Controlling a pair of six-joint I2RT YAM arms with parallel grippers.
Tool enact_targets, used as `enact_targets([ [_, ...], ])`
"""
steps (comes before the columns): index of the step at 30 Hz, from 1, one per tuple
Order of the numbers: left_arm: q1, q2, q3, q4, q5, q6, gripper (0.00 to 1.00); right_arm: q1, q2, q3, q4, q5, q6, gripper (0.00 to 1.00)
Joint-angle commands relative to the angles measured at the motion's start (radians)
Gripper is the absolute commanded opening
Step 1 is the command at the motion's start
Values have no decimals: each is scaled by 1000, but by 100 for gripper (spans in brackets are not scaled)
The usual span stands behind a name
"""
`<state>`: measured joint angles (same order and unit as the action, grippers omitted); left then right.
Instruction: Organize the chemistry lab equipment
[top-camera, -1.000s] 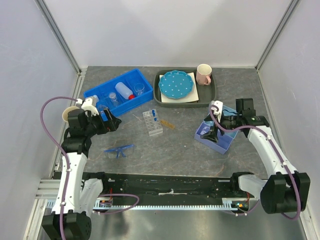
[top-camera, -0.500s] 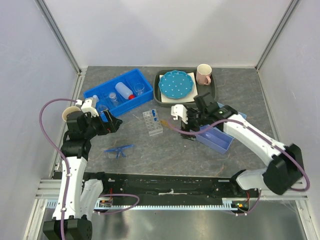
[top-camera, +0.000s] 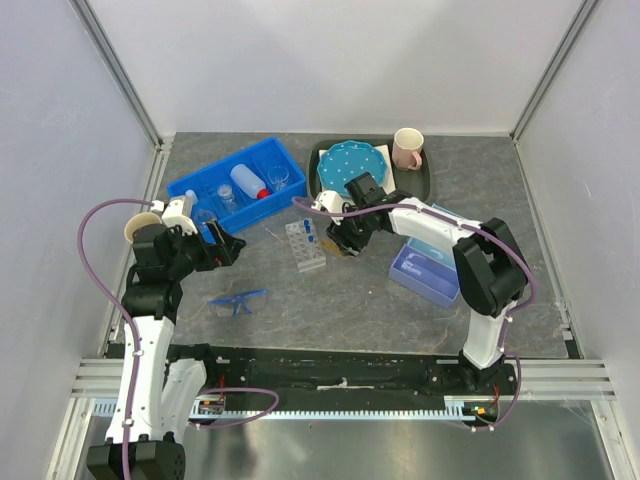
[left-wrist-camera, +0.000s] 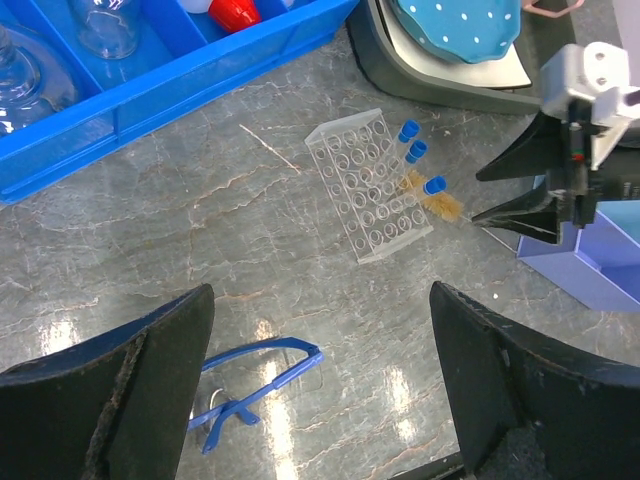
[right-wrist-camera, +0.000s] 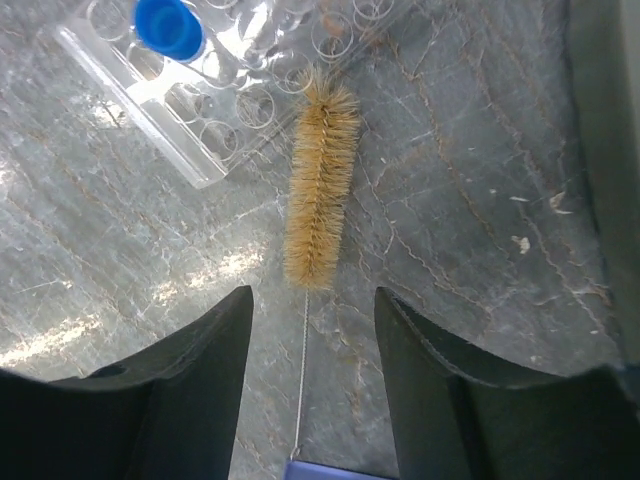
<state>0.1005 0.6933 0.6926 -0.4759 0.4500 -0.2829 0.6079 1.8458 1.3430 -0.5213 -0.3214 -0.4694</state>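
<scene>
the right gripper (top-camera: 340, 238) reaches across to the middle of the desk (top-camera: 350, 310), its jaws apart and pointing down beside the test-tube rack (top-camera: 305, 245). in the right wrist view the two jaws stand open on either side of the thin wire handle of a tan bristle brush (right-wrist-camera: 318, 205). the brush lies flat on the desk, its bristled end touching the edge of the rack. whether the jaws touch the wire cannot be told. one blue cap (right-wrist-camera: 168, 25) shows in the rack there; the left wrist view shows three capped tubes (left-wrist-camera: 417, 150) along the rack's far side.

the left gripper (top-camera: 225, 245) hangs at the left of the desk, jaws wide apart and holding nothing. it is just in front of the blue bin (top-camera: 190, 186). the bin holds the white squeeze bottle (top-camera: 248, 183) with its red nozzle and small clear glass beakers (top-camera: 278, 177), each in its own compartment. the blue safety glasses (top-camera: 238, 300) lie on the bare desk, nearer the arms than the left gripper and well apart from the rack.

behind the right gripper, a dark tray (top-camera: 424, 186) carries a blue dotted plate (top-camera: 352, 167) and a pink mug (top-camera: 407, 148). a lavender box (top-camera: 430, 268) sits to the right of the rack.
</scene>
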Motion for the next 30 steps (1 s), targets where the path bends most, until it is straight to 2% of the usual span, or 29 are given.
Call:
enact_targets([
  [1,-1,-18,-5,40,30,-30,94,3,53,58,-8,21,48,58],
  [10,-1,-29,-5,43,27,-32,94,3,110,42,-39,7,57,47],
  [19,-1,-34,-5,40,18,-30,94,1,145,51,-43,16,87,16],
  [22,-2,-37,-4,40,12,-30,94,0,148,61,-42,22,95,10],
  [30,-1,-34,-4,37,0,-27,94,-28,98,77,-49,-11,110,1],
])
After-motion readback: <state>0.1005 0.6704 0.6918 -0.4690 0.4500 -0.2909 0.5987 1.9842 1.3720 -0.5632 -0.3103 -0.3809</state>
